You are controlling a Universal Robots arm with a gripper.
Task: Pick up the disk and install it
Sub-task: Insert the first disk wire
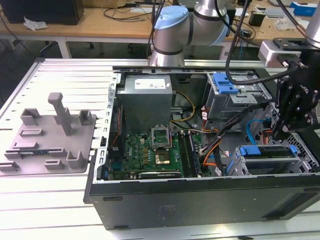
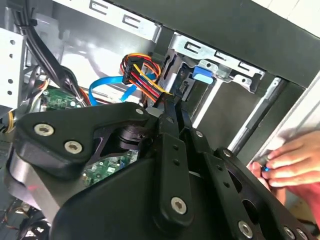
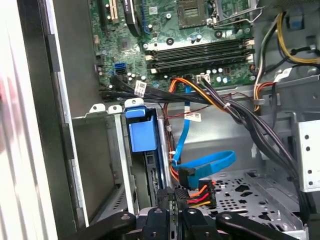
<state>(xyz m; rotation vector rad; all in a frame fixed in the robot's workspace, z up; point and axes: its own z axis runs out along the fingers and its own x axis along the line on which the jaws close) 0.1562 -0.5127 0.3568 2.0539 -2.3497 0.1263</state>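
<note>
Open black tower computer case (image 1: 200, 205) on the slatted white bench (image 1: 50, 210). The flat silver disk in its bright blue bracket (image 1: 265, 150) lies in the grey metal drive cage (image 1: 305, 162), at the case corner on the exterior view's right, close against the side wall. The black gripper (image 1: 279, 132) hangs just above it, hemmed in by coloured cables (image 3: 200, 192); it is nearly closed. A person's hand (image 2: 287, 160) is at the case's outer edge.
</note>
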